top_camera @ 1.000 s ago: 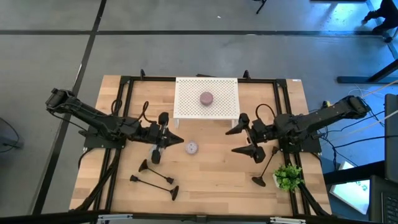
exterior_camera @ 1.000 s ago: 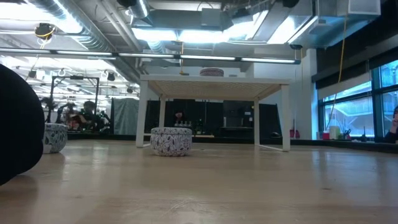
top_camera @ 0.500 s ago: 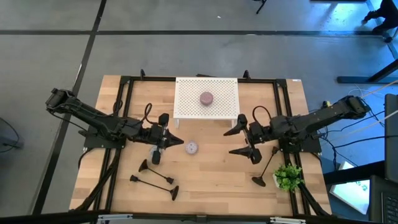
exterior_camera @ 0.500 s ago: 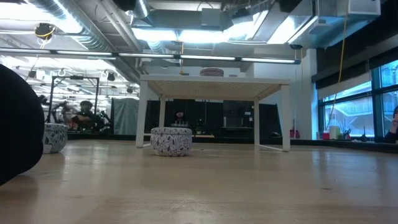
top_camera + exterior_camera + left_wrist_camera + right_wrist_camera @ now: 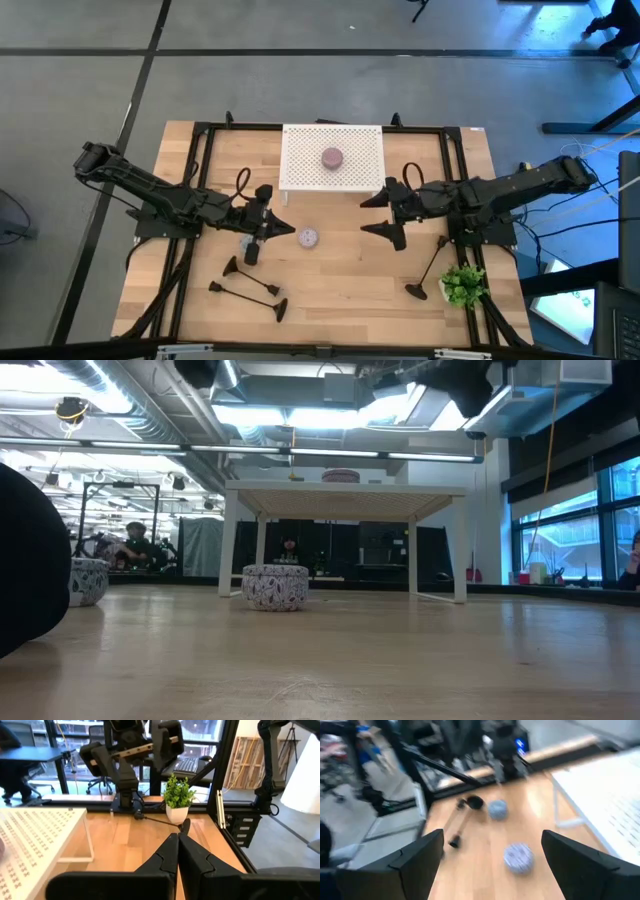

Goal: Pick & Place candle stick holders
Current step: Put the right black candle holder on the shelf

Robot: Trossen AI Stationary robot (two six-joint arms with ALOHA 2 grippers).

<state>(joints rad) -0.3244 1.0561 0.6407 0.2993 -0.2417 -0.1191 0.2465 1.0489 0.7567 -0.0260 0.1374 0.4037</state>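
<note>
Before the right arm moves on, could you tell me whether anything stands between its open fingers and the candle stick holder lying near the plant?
Nothing visible does: bare table lies between the right gripper and the candle stick holder beside the plant.

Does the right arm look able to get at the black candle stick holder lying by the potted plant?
Probably yes. The right gripper hangs with open jaws over bare table, and the slim black metal candle stick holder lies nearby with its stem exposed; only the small green potted plant crowds its base.
</note>
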